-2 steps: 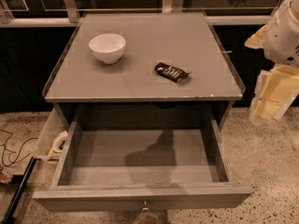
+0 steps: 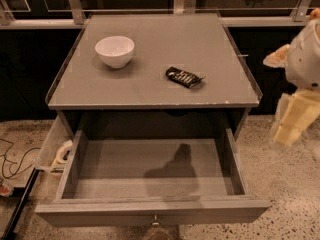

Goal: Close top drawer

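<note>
The top drawer stands pulled far out from under the front edge of the desk, its plain gray front nearest the camera and its small round knob at the middle of that front — so the whole job is yet to be done. My pincer hangs off the right edge of the desk, out over the speckled floor, beside the drawer's right wall but well apart from it and from the knob. It stands fully open, and I see nothing in its hold. I judge it is out there to keep clear of the open box, and that it must come round to the front panel and press it toward the desk. A flat push on the front should serve better than a grip on so small a knob. The drawer's inside shows only bare gray boards and a shadow, so nothing should slide or jam as it goes in. On the desk top a white bowl sits toward the far left corner, with nothing showing in it, and a dark wrapped packet lies right of centre — both well back from the front edge, out of my way. A pale side bin at the left edge holds what looks like a roll of tape.
</note>
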You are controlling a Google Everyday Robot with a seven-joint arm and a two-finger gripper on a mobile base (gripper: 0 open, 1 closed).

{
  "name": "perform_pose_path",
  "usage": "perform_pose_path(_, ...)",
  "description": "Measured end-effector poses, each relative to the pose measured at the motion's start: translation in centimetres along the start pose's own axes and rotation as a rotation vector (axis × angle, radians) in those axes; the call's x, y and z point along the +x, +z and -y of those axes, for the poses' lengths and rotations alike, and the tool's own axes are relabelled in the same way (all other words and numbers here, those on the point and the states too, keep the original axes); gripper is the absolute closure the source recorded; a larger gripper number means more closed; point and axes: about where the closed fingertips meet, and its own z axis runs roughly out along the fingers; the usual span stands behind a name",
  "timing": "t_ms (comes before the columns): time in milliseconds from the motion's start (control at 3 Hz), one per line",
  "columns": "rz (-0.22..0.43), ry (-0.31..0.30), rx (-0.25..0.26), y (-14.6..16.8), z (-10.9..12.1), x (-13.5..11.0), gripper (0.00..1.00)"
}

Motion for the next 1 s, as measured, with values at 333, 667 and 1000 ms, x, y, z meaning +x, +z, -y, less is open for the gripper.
perform_pose_path(333, 0.047, 0.010, -0.023, 2.3, -2.9, 1.8, 0.00)
perform_pose_path(667, 0.082, 0.031, -0.052, 4.9, -5.9, 3.5, 0.19)
perform_pose_path(1000, 0.135, 0.041, -0.060, 7.4, -8.4, 4.9, 0.42)
